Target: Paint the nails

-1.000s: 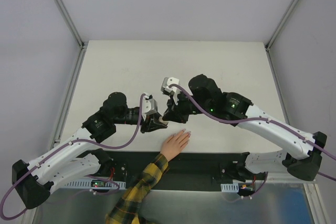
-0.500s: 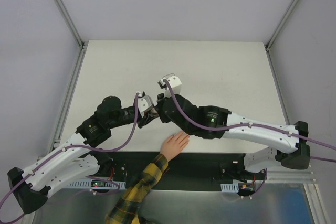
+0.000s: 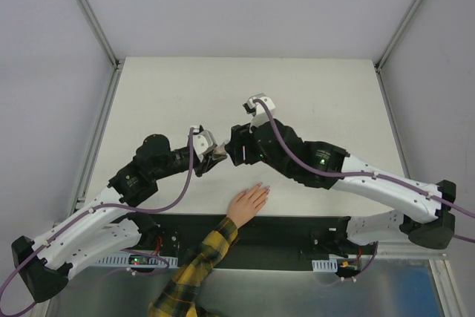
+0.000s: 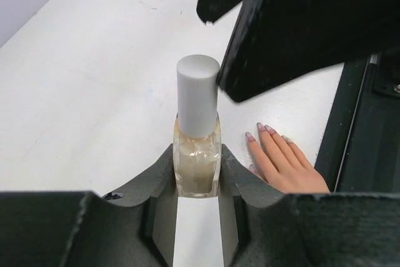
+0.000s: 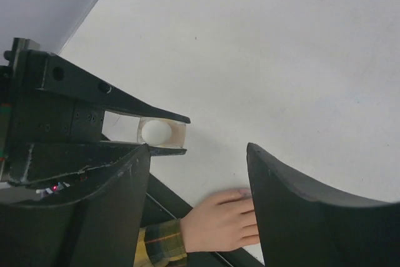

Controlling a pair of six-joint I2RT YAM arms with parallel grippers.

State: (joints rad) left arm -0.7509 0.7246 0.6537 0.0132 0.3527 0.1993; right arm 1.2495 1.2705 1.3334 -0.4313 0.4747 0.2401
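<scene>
A small beige bottle [image 4: 197, 157] with a white cap [image 4: 197, 95] stands upright, and my left gripper [image 4: 197, 170] is shut on its body. From above, the bottle [image 5: 161, 132] shows between the left fingers [image 5: 119, 101]. My right gripper [image 5: 199, 154] is open and empty. It hangs just right of the cap and above the hand, and its dark fingers [image 4: 294, 35] loom beside the cap. A light-skinned hand [image 3: 249, 203] in a yellow-and-black plaid sleeve [image 3: 194, 265] lies flat on the table's near edge. The nails [image 4: 261, 128] are pale pinkish-lilac and point toward the grippers.
The white table [image 3: 297, 94] stretches beyond both grippers. A black strip [image 3: 297, 231] runs along its near edge under the wrist. Grey walls and metal frame posts [image 3: 89, 12] border the table left and right.
The right gripper has gone from shut to over half open and is still close beside the bottle. The left gripper keeps its hold on the bottle. The hand has not moved.
</scene>
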